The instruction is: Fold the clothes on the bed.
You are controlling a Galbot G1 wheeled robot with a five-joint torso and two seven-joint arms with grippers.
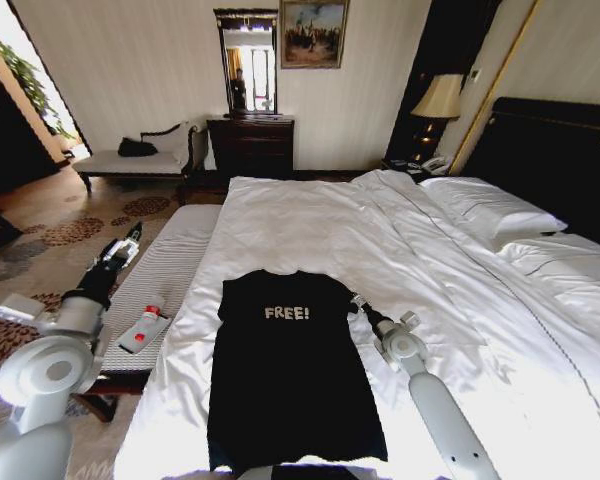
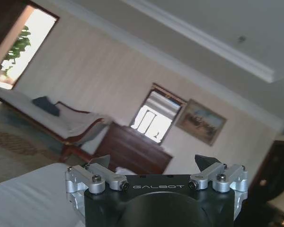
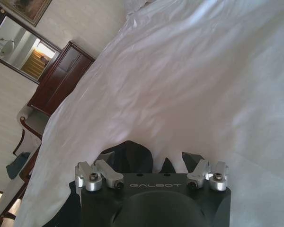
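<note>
The clothes are one black T-shirt [image 1: 285,380] with white "FREE!" lettering. It lies flat on the white duvet of the bed [image 1: 400,250], near the front edge, spread out in a T-shirt shape. My right gripper [image 1: 358,304] rests at the shirt's right shoulder edge. In the right wrist view this gripper [image 3: 147,160] is open, with the black cloth [image 3: 130,152] bunched just ahead of its fingertips. My left gripper [image 1: 130,236] is raised off the bed's left side, over the bench. In the left wrist view it [image 2: 154,163] stands open and holds nothing.
A striped bench [image 1: 175,255] runs along the bed's left side, with a white red-capped object [image 1: 143,327] on it. White pillows [image 1: 490,205] and a dark headboard [image 1: 555,150] are at the right. A dark dresser [image 1: 250,146] and a chaise [image 1: 130,160] stand by the far wall.
</note>
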